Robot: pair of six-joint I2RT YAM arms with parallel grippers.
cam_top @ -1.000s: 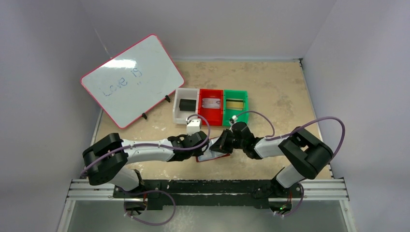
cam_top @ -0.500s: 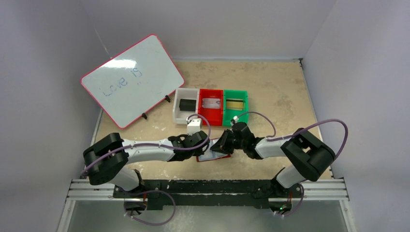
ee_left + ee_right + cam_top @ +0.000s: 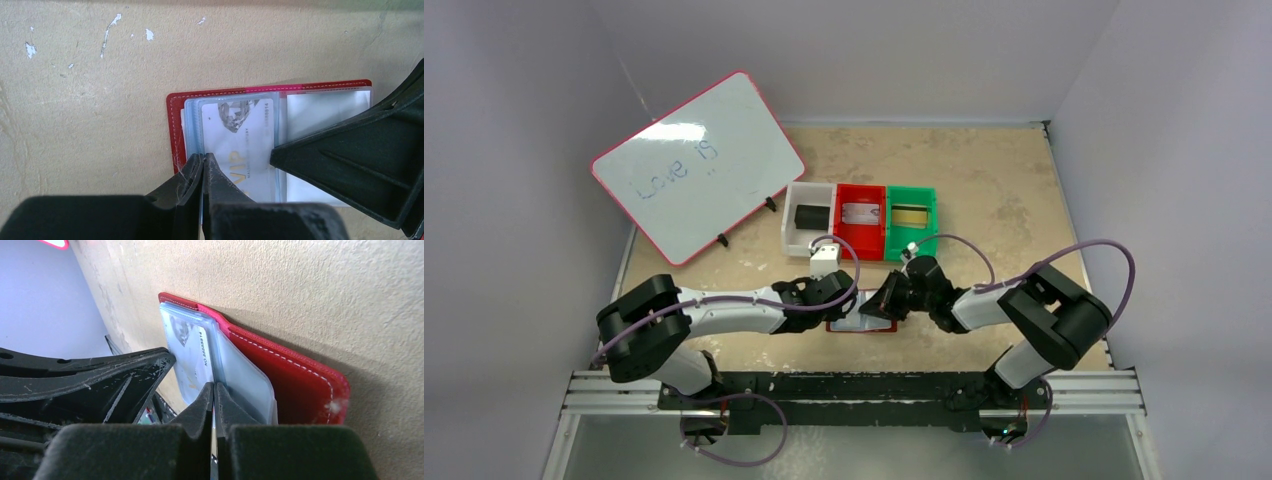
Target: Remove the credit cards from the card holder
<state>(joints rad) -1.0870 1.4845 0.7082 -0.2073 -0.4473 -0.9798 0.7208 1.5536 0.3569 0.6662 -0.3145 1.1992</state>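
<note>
While pinched shut, seemingly on card holder (image 3: 175,130) sleeves, left pincer (image 3: 202,165) and right pincer (image 3: 214,390) nose-to-nose; bins (image 3: 861,221), whiteboard (image 3: 699,165) behind

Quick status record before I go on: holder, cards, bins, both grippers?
card holder: open, clear sleeves facing up
VIP card: inside a sleeve, not out
left gripper: shut, tips at that sleeve's near edge
right gripper: shut, tips at a sleeve's edge
white bin: black card
red bin: silver card
green bin: gold card
</note>
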